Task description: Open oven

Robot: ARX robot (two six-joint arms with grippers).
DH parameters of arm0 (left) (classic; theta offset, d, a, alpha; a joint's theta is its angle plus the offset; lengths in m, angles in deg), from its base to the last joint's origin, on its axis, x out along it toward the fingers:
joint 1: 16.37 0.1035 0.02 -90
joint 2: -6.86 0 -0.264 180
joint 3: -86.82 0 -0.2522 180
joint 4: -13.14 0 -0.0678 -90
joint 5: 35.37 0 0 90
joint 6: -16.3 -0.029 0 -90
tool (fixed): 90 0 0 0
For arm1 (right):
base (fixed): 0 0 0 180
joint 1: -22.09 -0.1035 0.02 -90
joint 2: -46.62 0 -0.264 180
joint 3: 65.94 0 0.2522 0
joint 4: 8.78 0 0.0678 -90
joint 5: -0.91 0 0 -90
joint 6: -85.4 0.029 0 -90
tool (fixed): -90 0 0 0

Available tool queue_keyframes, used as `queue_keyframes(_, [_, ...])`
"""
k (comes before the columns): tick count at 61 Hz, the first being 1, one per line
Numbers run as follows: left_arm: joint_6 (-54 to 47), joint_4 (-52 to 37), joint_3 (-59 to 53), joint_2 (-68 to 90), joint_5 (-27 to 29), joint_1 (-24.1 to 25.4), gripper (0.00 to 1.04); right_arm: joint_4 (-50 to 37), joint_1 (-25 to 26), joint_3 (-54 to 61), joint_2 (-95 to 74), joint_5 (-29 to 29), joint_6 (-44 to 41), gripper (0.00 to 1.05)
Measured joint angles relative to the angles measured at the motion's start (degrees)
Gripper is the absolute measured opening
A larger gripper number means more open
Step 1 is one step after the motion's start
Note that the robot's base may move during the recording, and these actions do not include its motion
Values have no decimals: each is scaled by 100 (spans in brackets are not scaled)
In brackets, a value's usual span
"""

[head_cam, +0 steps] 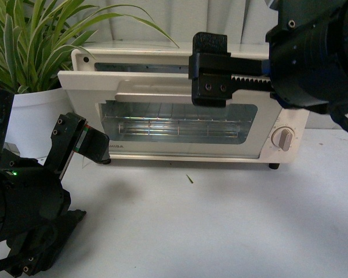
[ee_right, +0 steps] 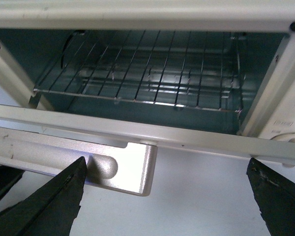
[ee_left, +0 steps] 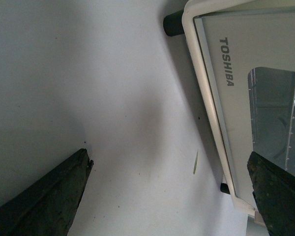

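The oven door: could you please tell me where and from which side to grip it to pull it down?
Grip the long silver handle near its middle, coming from the front, slightly above. It stands off the door's top edge, and the door already tilts outward at the top.

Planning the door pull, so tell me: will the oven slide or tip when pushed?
Probably stiff: the oven looks like a rigid box. It may slide on the smooth table, standing on small feet. Tipping seems unlikely: wide, low body.

Oven (ee_left: 212, 98) beside left gripper (ee_left: 169, 162), jaws apart
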Motion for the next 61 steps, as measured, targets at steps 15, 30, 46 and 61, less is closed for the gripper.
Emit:
queue_keyframes(15, [-9, 2, -15, -15, -4, 17, 98, -70, -15, 772, 496, -422, 7, 95])
queue_keyframes(30, [-90, 85, -87, -103, -11, 105, 98, -52, 157, 1333, 1617, -800, 153, 95])
queue_keyframes(46, [-365, 144, -197, -210, 22, 192, 98, -160, 597, 1722, 2194, -885, 361, 95])
queue_keyframes(61, [-459, 127, -308, -308, 28, 199, 98, -210, 968, 1775, 2203, -990, 400, 95])
